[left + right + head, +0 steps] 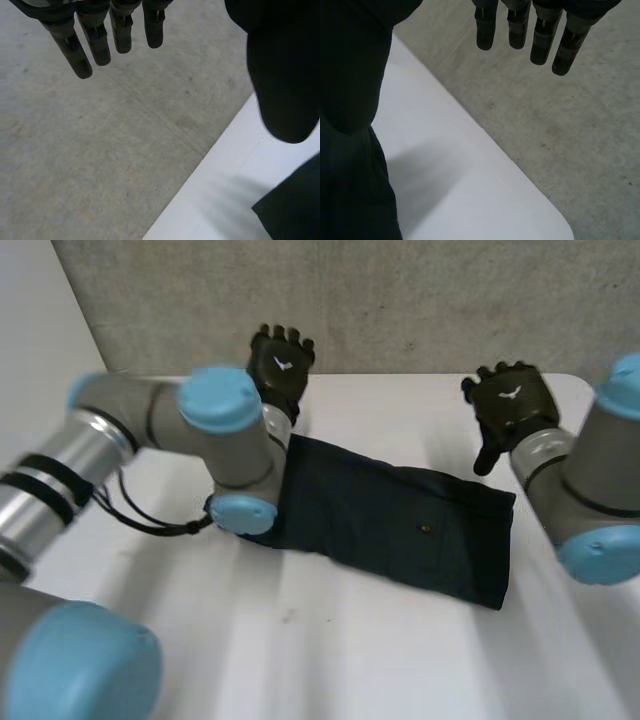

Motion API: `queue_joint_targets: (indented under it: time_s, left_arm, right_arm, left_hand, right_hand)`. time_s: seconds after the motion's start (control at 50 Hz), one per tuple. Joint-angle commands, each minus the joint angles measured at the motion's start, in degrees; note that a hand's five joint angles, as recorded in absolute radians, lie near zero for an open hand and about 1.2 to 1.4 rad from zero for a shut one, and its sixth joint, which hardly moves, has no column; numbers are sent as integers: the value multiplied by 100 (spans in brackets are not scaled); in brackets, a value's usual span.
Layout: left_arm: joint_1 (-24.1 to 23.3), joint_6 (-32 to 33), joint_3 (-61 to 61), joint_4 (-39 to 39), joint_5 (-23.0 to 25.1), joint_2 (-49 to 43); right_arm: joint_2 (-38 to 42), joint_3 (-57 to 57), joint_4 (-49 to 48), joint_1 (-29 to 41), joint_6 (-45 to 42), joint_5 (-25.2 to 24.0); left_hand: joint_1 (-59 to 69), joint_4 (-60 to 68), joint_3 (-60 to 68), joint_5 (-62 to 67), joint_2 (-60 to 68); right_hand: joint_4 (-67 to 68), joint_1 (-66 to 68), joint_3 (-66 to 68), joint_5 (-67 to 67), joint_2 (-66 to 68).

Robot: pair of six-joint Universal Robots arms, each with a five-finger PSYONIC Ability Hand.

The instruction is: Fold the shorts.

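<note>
Shorts [400,525] are found, apparently once-folded, across the middle of the tabletop [330,650], left hand [280,368] and right hand [510,405] held open and empty at its far edge; next, one end is to be gripped.

I'm driving this in a robotics lab setup: plain white table [340,650], bare grey speckled concrete [100,150] past its edge (floor, I think, though it might be a wall), and grey arms [135,415] with light-blue caps reaching over it.
</note>
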Motion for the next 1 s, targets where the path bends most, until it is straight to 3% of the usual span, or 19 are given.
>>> queue_joint_targets:
  time_s: [0.02, 0.18, 0.36, 0.44, 0.58, 0.6, 0.74, 0.82, 0.96, 1.0]
  left_arm:
    - [287, -1295, -2844, -429, 119, 2391]
    - [613, -1983, -5175, -298, 559, 3589]
    - [877, -2036, -6681, 432, 577, 4021]
    - [877, -2027, -6867, 757, 577, 4109]
    - [886, -2036, -6919, 925, 568, 4206]
    - [886, -2036, -6937, 925, 568, 4206]
    - [886, -2036, -7060, 925, 559, 4399]
    - [886, -2036, -7157, 942, 568, 4628]
    - [965, -2036, -7297, 1100, 568, 4891]
    - [1018, -2027, -7359, 1188, 568, 4953]
  right_arm:
    - [-1104, 1071, 1192, -274, 930, -339]
    - [-1290, 2469, 845, -564, 1362, -920]
    - [-825, 3060, -27, -582, 1495, -965]
    - [-491, 2999, -273, -547, 1398, -938]
    - [-200, 2858, -757, -626, 1293, -956]
    - [-209, 2849, -740, -652, 1240, -956]
    - [-630, 2656, -468, -1057, 213, -991]
    - [-965, 2261, 147, -1101, -990, -982]
    - [-535, 952, 1123, -926, -2986, -684]
    - [-297, 398, 1255, -461, -3312, -587]
  left_hand:
    - [-90, -168, -219, -262, -150]
    - [-56, -134, -185, -228, -116]
    - [-40, -117, -168, -211, -99]
    - [-39, -117, -168, -211, -99]
    - [-39, -117, -168, -211, -99]
    - [-39, -117, -168, -211, -99]
    - [-39, -117, -168, -211, -99]
    - [-39, -117, -168, -211, -99]
    - [-39, -117, -168, -211, -99]
    - [-39, -117, -168, -211, -99]
  right_hand:
    - [-361, -187, -221, -426, -279]
    - [-361, -187, -221, -426, -279]
    - [-52, 122, 88, -117, 31]
    - [1391, 1565, 1531, 1326, 1474]
    - [6630, 6804, 6770, 6565, 6713]
    - [6639, 6813, 6779, 6574, 6721]
    - [6639, 6813, 6779, 6574, 6721]
    - [6639, 6813, 6779, 6574, 6721]
    - [6639, 6813, 6779, 6574, 6721]
    - [6639, 6813, 6779, 6574, 6721]
